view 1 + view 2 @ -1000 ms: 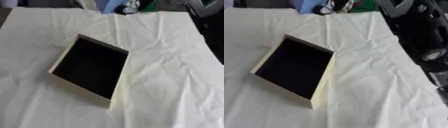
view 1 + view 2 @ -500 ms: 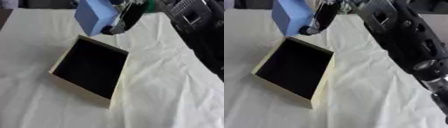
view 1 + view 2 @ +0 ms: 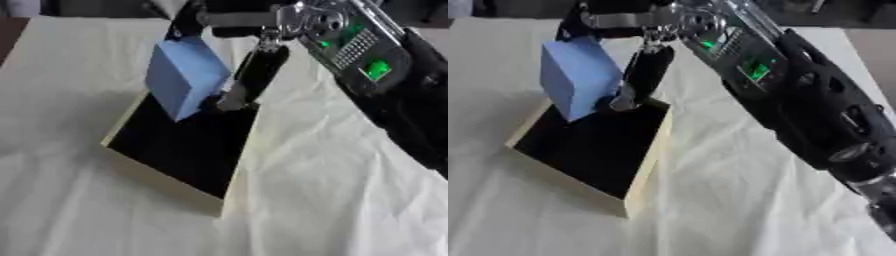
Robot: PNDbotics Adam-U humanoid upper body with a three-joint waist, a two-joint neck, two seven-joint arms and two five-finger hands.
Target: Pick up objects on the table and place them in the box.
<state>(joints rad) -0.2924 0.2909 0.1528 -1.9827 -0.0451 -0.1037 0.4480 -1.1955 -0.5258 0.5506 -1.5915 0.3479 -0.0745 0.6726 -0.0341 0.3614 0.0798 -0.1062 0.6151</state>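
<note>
overhead, the cream-covered table (image 3: pixel 350 200) is spread wide under the right hand (image 3: pixel 254 70). just below that hand the black-lined box (image 3: pixel 188 142) is set askew. a light blue block (image 3: pixel 184 80) is held between its curled fingers, above the box's far end.

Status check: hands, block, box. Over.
Right robot hand shut on blue block, held tilted over far end of box. Left robot hand not in view. Nothing seen blocking the box.
</note>
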